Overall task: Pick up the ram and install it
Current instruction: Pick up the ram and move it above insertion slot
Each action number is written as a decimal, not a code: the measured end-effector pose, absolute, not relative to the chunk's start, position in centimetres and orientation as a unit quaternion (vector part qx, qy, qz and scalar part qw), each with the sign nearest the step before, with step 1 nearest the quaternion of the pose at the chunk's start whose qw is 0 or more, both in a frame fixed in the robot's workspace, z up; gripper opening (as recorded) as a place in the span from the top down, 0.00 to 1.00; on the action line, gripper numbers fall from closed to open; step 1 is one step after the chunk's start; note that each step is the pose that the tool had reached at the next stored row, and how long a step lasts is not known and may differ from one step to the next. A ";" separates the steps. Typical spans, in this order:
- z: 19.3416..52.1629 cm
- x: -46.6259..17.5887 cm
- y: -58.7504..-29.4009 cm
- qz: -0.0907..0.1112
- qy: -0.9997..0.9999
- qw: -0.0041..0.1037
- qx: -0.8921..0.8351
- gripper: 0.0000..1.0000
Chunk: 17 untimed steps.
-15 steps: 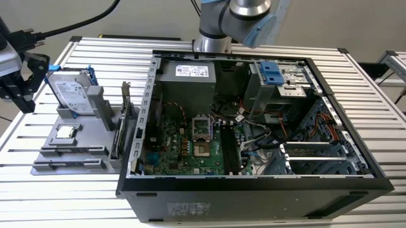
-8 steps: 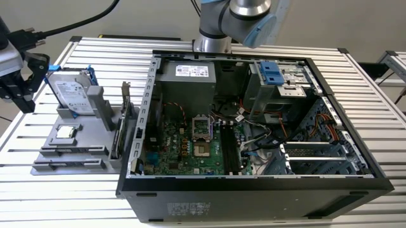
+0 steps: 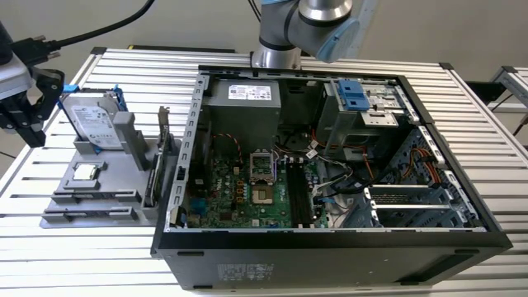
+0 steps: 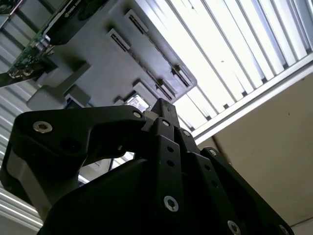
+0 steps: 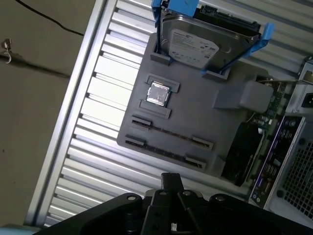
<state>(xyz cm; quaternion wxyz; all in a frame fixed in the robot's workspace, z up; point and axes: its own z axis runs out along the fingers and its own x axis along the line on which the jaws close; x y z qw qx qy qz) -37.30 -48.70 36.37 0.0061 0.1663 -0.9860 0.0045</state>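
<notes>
Seen in the exterior view: open computer case (image 3: 330, 154) on the slatted worktop (image 3: 123, 68), arm base (image 3: 276, 55) behind it. In the first wrist view: ram (image 5: 171, 133), seemingly edge-on in a slot of the grey holder (image 5: 195, 112). Claw (image 3: 31, 133) pinched together, gripping nothing, pointing down beside the hard drive (image 3: 91, 117).

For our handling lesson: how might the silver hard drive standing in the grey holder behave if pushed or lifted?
The hard drive looks like a metal slab, so probably stiff and heavy for its size. Standing on edge in the grey holder, it could tip if nudged.
</notes>
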 end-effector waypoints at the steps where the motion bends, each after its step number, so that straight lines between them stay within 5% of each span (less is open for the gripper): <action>1: 36.4 -37.3 -48.7 0.005 -0.986 0.006 0.167 1.00; 17: 36.4 -37.3 -48.7 0.005 -0.983 0.006 0.183 1.00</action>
